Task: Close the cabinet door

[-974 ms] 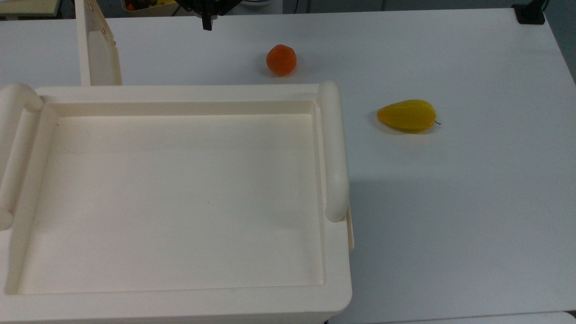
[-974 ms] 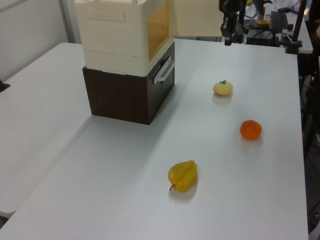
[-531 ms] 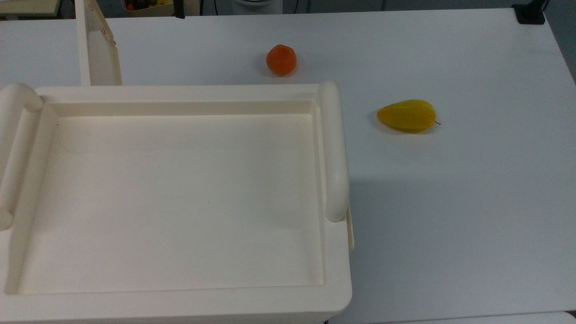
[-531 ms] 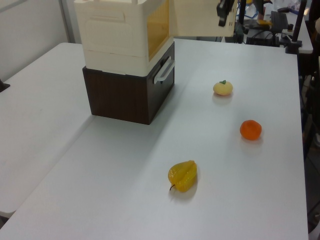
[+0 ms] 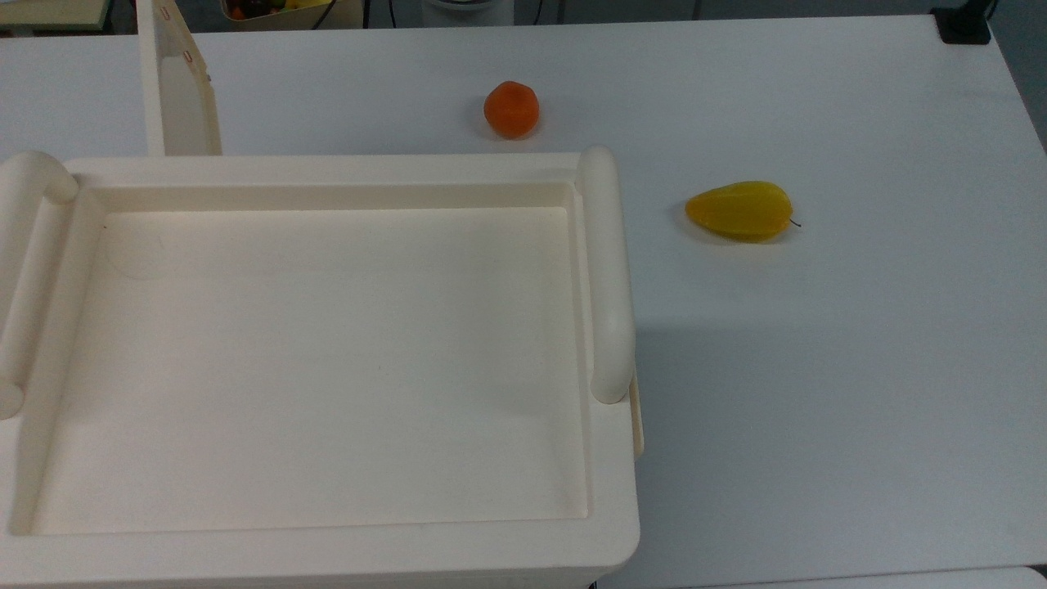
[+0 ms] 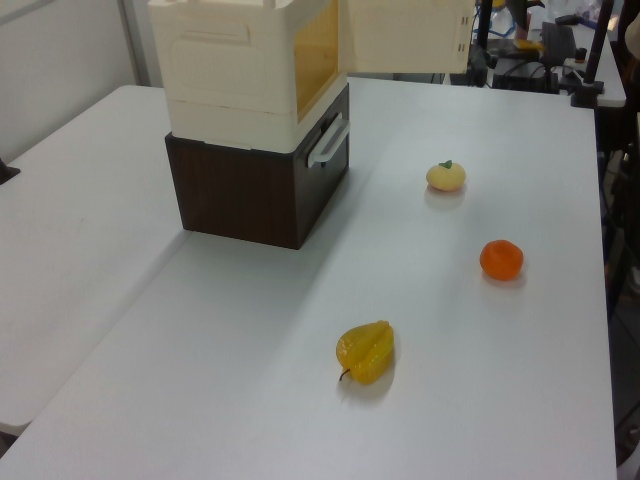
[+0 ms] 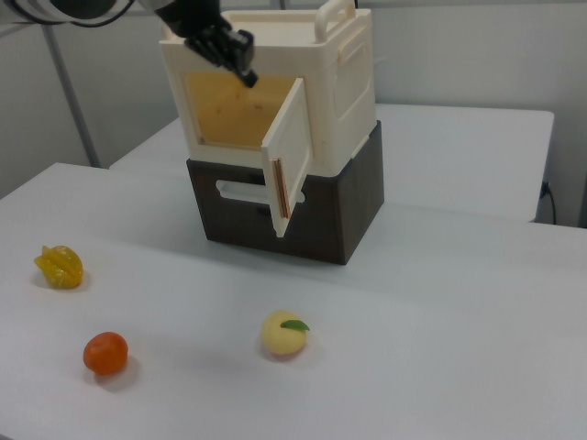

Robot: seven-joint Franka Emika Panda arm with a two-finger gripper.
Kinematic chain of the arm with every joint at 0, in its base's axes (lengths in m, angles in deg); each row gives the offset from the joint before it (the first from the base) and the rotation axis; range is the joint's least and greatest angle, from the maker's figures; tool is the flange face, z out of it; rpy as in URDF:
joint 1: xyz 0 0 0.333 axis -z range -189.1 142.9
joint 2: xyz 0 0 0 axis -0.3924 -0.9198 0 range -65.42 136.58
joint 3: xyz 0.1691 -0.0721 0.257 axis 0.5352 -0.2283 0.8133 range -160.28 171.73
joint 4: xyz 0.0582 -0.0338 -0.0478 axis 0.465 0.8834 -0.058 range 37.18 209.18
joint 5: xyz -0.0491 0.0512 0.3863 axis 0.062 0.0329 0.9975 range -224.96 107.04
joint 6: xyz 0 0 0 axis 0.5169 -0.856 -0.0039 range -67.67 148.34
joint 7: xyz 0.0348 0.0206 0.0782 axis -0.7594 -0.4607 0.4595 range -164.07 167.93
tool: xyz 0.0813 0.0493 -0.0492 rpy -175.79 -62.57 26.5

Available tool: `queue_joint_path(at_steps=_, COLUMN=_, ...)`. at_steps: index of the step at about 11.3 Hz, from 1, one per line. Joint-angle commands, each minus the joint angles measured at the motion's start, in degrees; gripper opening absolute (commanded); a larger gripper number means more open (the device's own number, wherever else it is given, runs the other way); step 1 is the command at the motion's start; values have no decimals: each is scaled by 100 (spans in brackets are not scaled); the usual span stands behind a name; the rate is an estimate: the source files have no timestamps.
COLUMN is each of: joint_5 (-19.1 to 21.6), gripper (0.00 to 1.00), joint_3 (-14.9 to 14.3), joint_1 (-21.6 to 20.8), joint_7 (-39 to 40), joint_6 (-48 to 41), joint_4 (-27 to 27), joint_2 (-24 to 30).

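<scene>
The cream cabinet point(image 7: 339, 82) sits on a dark brown base point(image 7: 321, 206). Its recessed tray top point(image 5: 327, 352) takes up most of the top view's left. The cabinet door point(image 7: 292, 156) stands swung open, leaving the yellowish interior point(image 7: 225, 115) exposed. That door point(image 5: 176, 90) juts up at the top view's upper left, and as a flat panel point(image 6: 405, 35) it reaches rightward in the left view. My black gripper point(image 7: 246, 73) hangs shut in front of the opening's upper part, left of the door in the right view and apart from it.
On the white table point(image 5: 818, 368) lie an orange point(image 5: 511, 108), a yellow starfruit point(image 5: 740, 211) and a peach point(image 7: 284, 334). All three lie away from the cabinet point(image 6: 250, 70). Cluttered equipment point(image 6: 545, 45) stands beyond the table's far end in the left view.
The gripper moved toward the top view's left and left its top edge. In the left view it rose in front of the open door and went out over the top edge. The door has not moved.
</scene>
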Motion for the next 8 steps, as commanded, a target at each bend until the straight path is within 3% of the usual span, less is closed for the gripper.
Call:
queue_joint_path(at_steps=1, joint_5=123, gripper=0, joint_3=-379, joint_1=36, joint_7=-83, joint_6=563, joint_4=21, joint_2=-137)
queue_joint_path(at_steps=4, joint_5=149, gripper=0, joint_3=-398, joint_1=343, joint_7=-39, joint_6=713, joint_4=39, joint_2=-338)
queue_joint_path(at_steps=8, joint_5=359, gripper=0, joint_3=-354, joint_1=309, joint_7=-83, joint_6=652, joint_4=268, joint_2=-366)
